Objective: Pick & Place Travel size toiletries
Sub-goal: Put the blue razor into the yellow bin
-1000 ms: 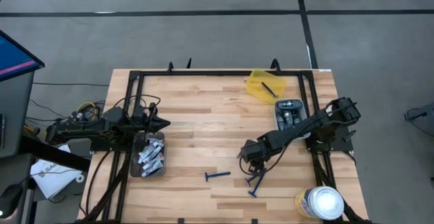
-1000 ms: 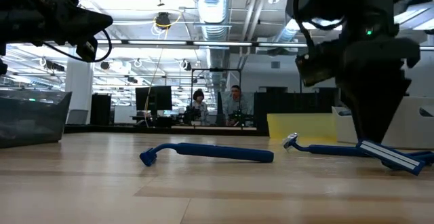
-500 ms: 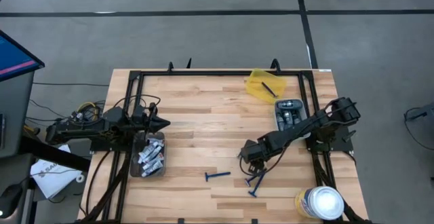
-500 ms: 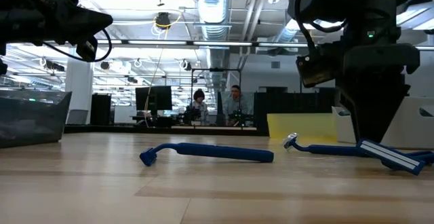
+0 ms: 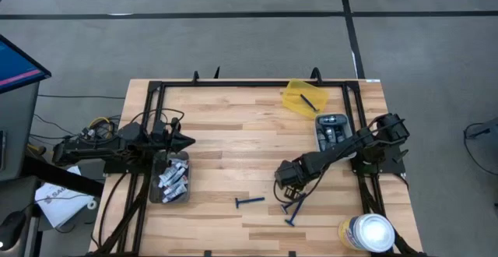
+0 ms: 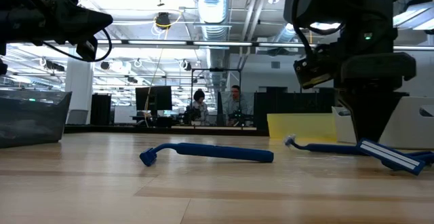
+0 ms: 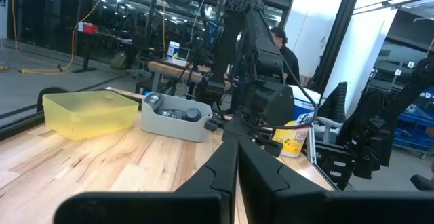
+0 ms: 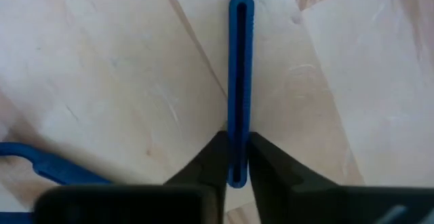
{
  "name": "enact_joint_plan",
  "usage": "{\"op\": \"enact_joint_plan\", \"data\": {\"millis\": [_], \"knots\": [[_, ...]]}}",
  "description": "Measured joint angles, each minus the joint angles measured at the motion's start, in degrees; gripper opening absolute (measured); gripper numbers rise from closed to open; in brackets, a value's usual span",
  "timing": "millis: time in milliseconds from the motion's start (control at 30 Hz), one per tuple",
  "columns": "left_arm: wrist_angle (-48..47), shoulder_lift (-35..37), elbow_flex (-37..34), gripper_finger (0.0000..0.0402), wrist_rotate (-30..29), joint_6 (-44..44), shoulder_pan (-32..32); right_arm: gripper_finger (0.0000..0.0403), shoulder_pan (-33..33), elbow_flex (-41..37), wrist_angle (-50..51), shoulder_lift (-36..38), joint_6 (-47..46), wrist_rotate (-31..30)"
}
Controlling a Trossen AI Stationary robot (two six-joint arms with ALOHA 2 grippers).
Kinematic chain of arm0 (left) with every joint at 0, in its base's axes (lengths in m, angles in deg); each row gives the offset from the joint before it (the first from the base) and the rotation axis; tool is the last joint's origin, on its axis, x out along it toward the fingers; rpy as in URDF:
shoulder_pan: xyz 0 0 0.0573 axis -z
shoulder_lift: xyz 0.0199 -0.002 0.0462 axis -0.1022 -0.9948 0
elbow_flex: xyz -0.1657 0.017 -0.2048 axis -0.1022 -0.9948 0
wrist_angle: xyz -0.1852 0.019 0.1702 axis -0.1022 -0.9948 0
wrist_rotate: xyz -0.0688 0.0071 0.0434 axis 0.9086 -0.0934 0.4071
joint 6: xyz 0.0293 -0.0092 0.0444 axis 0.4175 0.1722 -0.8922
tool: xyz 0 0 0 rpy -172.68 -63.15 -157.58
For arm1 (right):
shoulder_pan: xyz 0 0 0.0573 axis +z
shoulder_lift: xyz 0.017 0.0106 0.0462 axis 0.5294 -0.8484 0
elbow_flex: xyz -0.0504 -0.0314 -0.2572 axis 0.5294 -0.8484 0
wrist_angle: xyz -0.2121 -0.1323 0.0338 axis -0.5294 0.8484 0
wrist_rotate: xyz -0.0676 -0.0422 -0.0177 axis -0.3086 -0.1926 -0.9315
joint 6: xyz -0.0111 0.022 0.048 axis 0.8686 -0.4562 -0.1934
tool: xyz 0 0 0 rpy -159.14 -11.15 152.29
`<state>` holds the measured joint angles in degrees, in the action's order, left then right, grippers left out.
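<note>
right gripper (image 8: 235, 157) is down at the wooden table (image 5: 233, 132) near its front right, fingers pinching the thin dark-blue plastic razor handle (image 8: 240, 81) between them, the handle running straight out ahead of the tips while the razor lies on the wood. grip looks centred across the handle but close to its end, so a straight vertical lift is best, slow at first, watching for the long free end to swing or droop. second dark-blue razor (image 5: 290, 216) lies touching or just beside the held one; come up clean so it isn't dragged along. third dark-blue razor (image 5: 250, 202) lies apart to the left, untouched. likely target is the yellow translucent bin (image 5: 302, 97) at the back, which already holds a razor; carry high enough to clear the grey tray of dark oval pods (image 5: 332, 130) standing between, then release low inside the bin. left gripper (image 5: 185, 142) waits pressed together, holding nothing, above the table just behind the clear bin of small white-and-blue tubes (image 5: 172, 179) on the left side.
</note>
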<state>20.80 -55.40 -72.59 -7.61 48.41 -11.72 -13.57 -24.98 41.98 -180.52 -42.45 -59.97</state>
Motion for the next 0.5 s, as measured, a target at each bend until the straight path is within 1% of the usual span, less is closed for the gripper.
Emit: {"op": "enact_joint_plan", "data": {"millis": [67, 100, 267, 333, 400, 500], "knots": [[0.1, 0.0, 0.0, 0.0008, 0.0, 0.0, 0.0, 0.002, -0.3, 0.2, 0.4, 0.0, 0.4, 0.2], [0.2, 0.0, 0.0, 0.0008, 0.0, 0.0, 0.0, 0.0014, -0.4, 0.3, 0.4, 0.0, 0.4, 0.1], [0.3, 0.0, 0.0, 0.001, 0.0, 0.0, 0.0, 0.0022, -0.8, 1.7, 2.1, -0.2, 2.1, 0.6], [0.3, 0.0, 0.0, 0.0011, 0.0, 0.0, 0.0, 0.0016, -0.9, 2.9, 3.1, -0.3, 3.7, 0.6], [0.3, 0.0, 0.0, 0.001, 0.0, 0.0, 0.0, 0.0008, -1.2, 4.6, 5.6, -0.7, 5.4, -0.4], [0.3, 0.0, 0.0, 0.001, 0.0, 0.0, 0.0, 0.0009, -2.4, 8.3, 8.1, -0.5, 7.9, -0.9]]}}
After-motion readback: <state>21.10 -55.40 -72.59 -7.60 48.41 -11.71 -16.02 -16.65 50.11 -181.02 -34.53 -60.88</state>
